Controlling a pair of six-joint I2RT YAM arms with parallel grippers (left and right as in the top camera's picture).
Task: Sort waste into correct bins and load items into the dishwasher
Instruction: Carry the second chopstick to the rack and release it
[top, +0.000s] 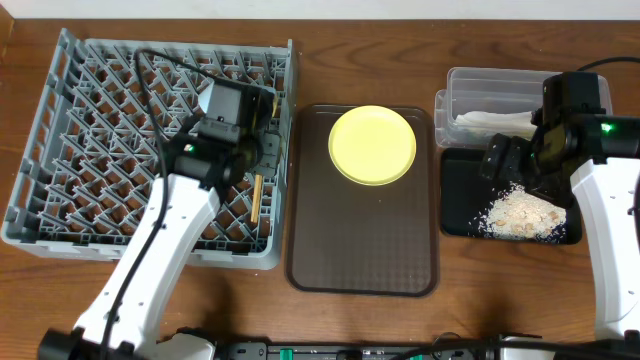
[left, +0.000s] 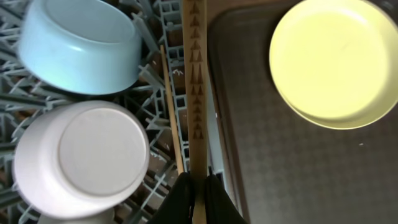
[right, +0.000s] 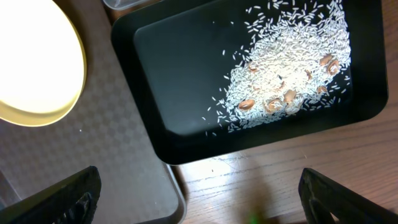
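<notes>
The left end effector (left: 199, 200) pinches 1 chopstick (left: 197, 81) above the dish rack's (top: 60, 238) right edge. Lower it level beside the other chopstick (left: 171, 112) lying inside, then release. The right end effector (right: 199, 194) hangs wide over the black tray (right: 174, 74).

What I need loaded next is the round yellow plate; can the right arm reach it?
Probably yes: the right hand hangs open and empty nearby, and the round yellow plate lies uncovered, nothing standing between them.
</notes>
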